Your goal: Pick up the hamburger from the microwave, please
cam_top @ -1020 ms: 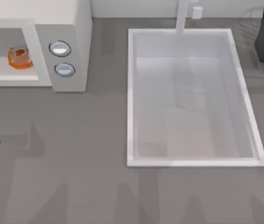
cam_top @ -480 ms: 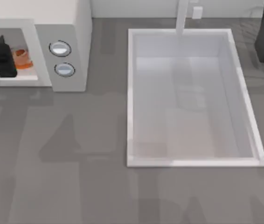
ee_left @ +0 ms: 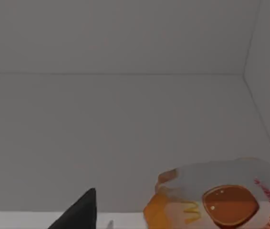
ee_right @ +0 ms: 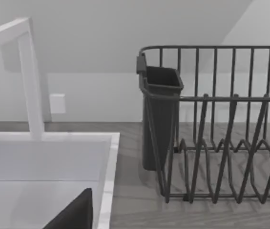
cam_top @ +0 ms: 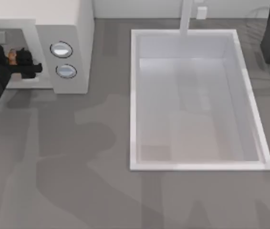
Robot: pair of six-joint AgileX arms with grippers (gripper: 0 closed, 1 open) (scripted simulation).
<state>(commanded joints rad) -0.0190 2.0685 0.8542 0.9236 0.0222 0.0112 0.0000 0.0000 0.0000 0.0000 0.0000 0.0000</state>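
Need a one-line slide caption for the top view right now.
Left gripper reaches into the microwave at the hamburger; right arm out of view.

Microwave (cam_top: 73,28) left of sink (cam_top: 192,164); hamburger (cam_top: 12,56) inside microwave.

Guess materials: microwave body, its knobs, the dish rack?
Microwave: matte white, uniform and unglossy, probably painted metal or plastic. Knobs: silver with a bright sheen, likely metal or chromed plastic. Dish rack: thin dark bars, looks like coated wire; its cup looks like dark plastic. Left gripper is inside the microwave cavity.
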